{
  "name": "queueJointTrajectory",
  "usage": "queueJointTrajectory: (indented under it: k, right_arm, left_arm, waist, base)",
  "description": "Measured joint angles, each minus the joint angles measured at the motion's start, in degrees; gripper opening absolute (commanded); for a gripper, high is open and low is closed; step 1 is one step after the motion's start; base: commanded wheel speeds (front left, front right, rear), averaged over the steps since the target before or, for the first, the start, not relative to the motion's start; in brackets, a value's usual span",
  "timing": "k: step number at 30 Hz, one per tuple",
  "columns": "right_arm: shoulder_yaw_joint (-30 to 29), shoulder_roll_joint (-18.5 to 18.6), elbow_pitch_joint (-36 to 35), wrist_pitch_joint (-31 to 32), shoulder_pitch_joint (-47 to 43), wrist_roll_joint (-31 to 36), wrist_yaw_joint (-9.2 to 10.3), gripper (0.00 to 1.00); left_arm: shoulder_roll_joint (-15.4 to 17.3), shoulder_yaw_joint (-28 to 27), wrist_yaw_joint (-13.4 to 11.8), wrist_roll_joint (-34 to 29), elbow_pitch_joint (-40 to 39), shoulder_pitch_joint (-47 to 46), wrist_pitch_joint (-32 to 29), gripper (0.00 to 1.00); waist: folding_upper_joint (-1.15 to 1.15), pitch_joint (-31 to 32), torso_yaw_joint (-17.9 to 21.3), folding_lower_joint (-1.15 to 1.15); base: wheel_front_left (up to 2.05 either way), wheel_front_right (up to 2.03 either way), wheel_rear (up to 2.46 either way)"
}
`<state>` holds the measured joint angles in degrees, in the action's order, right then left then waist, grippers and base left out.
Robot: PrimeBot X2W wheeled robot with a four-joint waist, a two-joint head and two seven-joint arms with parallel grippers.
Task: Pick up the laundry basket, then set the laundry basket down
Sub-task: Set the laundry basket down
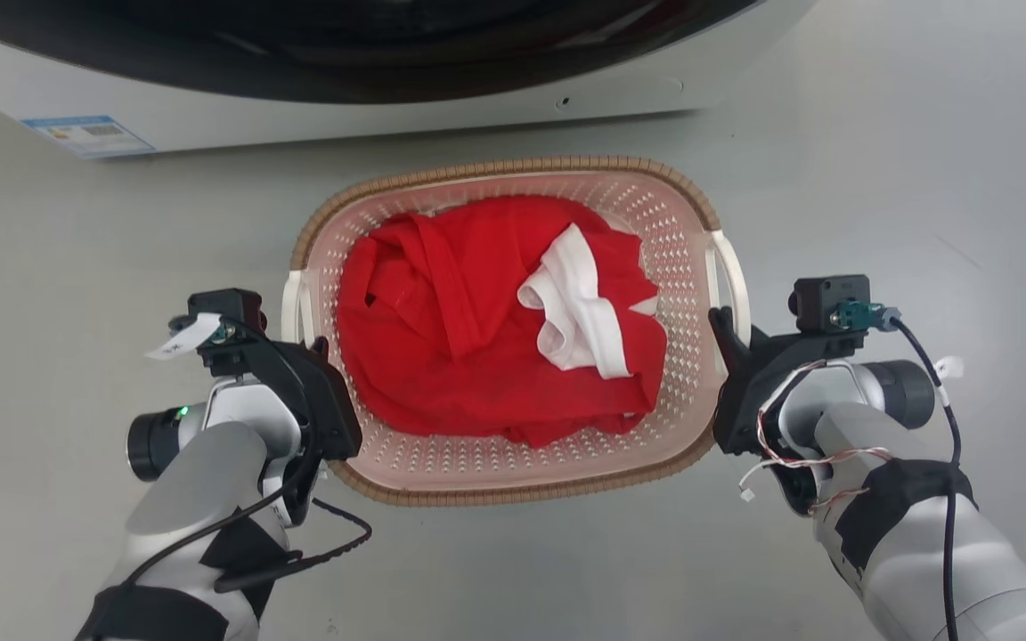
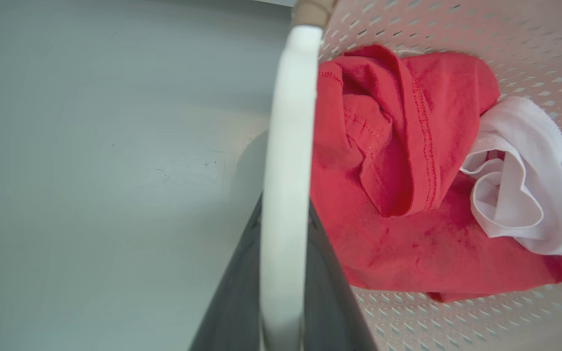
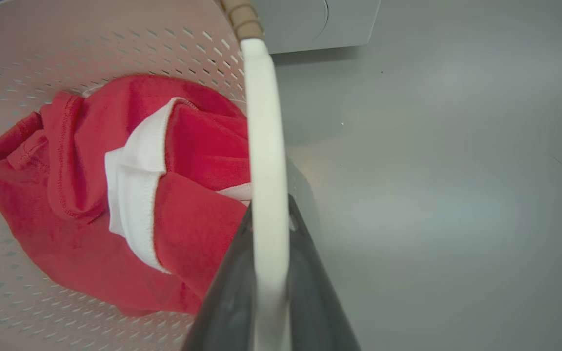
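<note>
The laundry basket [image 1: 513, 166], pale pink and perforated with a brown woven-look rim, sits in front of me holding a red garment [image 1: 460, 347] and a white cloth [image 1: 580, 312]. My left gripper [image 1: 313, 345] is shut on the basket's white left handle [image 1: 292, 307]. In the left wrist view that handle [image 2: 286, 146] runs up between the dark fingers [image 2: 330, 297]. My right gripper [image 1: 728, 331] is shut on the white right handle [image 1: 736, 267]. The right wrist view shows this handle [image 3: 266, 146] clamped between its fingers [image 3: 227, 297]. Whether the basket touches the floor I cannot tell.
A white washing machine [image 1: 317, 107] with a dark round door stands just beyond the basket, and its lower corner [image 3: 310, 24] appears in the right wrist view. Grey floor [image 1: 878, 178] spreads on both sides of the basket and toward me.
</note>
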<state>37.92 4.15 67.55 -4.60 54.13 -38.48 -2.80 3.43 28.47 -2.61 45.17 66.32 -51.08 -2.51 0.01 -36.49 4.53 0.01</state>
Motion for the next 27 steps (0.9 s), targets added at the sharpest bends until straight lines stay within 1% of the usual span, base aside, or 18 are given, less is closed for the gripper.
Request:
queueJointTrajectory:
  k: [8,15,20,21,27]
  right_arm:
    - [-0.10,0.20,-0.25,-1.87,4.48,0.60,-0.01,0.00]
    - [0.01,0.43,0.10,-3.09,6.84,1.13,-0.33,0.00]
    - [0.10,0.34,0.99,-3.22,7.49,1.21,-0.83,0.00]
    - [0.00,0.26,1.33,-3.04,7.59,1.18,-1.25,0.00]
    - [-0.04,0.01,2.10,-2.53,7.84,1.11,-1.62,0.00]
  left_arm:
    - [0.55,-0.09,-0.19,-0.51,-0.10,-4.44,1.90,0.00]
    - [0.57,-0.09,-0.24,-0.99,0.26,-6.80,3.46,0.00]
    - [0.47,-0.09,-0.24,-1.77,1.05,-7.31,4.23,0.00]
    - [0.33,-0.09,-0.23,-1.90,1.38,-7.47,4.66,0.00]
    - [0.18,-0.07,-0.21,-1.90,2.19,-7.98,5.16,0.00]
  waist:
    - [0.00,-6.45,-0.69,0.00]
    - [0.00,-10.64,-1.45,0.00]
    - [0.00,-12.09,-1.99,0.00]
    - [0.00,-12.32,-2.16,0.00]
    - [-0.01,-12.55,-2.38,-0.01]
  base:
    - [0.00,0.00,0.00]
    - [0.00,0.00,0.00]
    - [0.00,0.00,0.00]
    - [0.00,0.00,0.00]
    - [0.00,0.00,0.00]
